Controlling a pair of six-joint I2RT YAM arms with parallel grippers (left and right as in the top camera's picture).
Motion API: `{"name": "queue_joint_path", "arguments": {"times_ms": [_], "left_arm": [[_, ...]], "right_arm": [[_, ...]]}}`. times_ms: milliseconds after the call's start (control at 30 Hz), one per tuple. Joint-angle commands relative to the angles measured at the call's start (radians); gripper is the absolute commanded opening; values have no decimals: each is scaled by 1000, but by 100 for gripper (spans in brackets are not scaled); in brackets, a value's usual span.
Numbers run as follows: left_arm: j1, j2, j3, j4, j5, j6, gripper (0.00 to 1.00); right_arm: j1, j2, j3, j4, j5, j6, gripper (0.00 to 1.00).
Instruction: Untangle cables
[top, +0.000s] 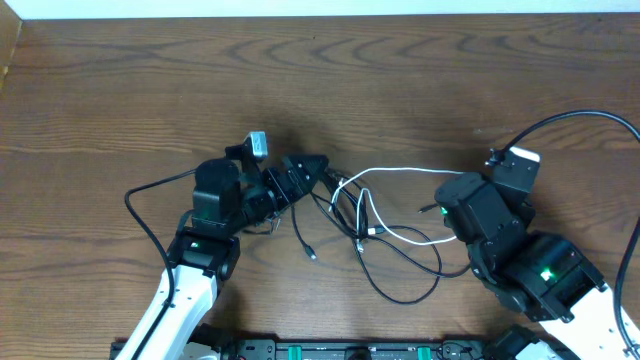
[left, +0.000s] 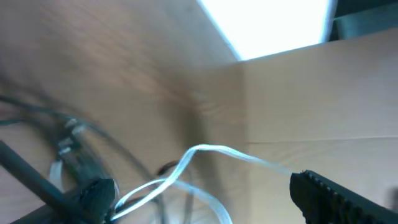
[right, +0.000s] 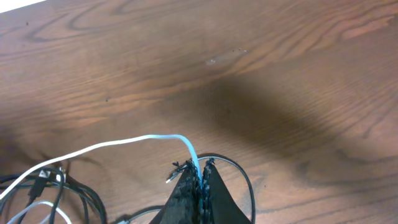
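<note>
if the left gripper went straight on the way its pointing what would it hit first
Most likely the cable tangle, just ahead of the left gripper, where the white cable crosses the black ones. How high the gripper is above the cords is unclear, so it might pass over them.

cable tangle (top: 372, 222) clutters centre; far tabletop (top: 350, 80) open, unobstructed

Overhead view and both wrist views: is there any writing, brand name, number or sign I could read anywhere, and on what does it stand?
No readable text in any view.
The table, white cable and black cables: no print shows.
The left arm and right arm: plain black housings, the right one with green lights, no legible label.
The left wrist view is too blurred to read anything.
</note>
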Motion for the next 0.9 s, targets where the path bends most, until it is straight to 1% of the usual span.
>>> {"name": "queue_joint_path", "arguments": {"times_ms": [0, 33, 100, 167, 233, 267, 367, 433, 500, 600, 800, 867], "left_arm": [[3, 0, 8, 55, -50, -18, 95], [3, 0, 8, 55, -110, 45, 95], [3, 0, 8, 8, -222, 163, 95], [3, 0, 8, -98, -300, 238, 95], [3, 0, 8, -226, -307, 295, 95], [3, 0, 8, -325, -304, 316, 95], [3, 0, 8, -530, -283, 325, 96], [3, 0, 8, -619, -256, 334, 95], [3, 0, 8, -665, -230, 333, 95], [3, 0, 8, -691, -225, 333, 95], [3, 0, 8, -712, -271, 341, 95], [3, 0, 9, -704, -260, 340, 95]], "right_arm": [[-5, 1, 10, -1, 8, 18, 1], [-5, 1, 10, 0, 8, 18, 1], [-5, 1, 10, 0, 8, 18, 1], [-5, 1, 10, -2, 8, 18, 1], [-5, 1, 10, -4, 8, 18, 1], [-5, 1, 10, -5, 8, 18, 1], [-5, 1, 10, -2, 8, 18, 1], [-5, 1, 10, 0, 7, 18, 1], [-5, 1, 10, 0, 8, 18, 1], [-5, 1, 10, -1, 0, 18, 1], [-5, 1, 10, -5, -30, 18, 1], [-5, 1, 10, -4, -30, 18, 1]]}}
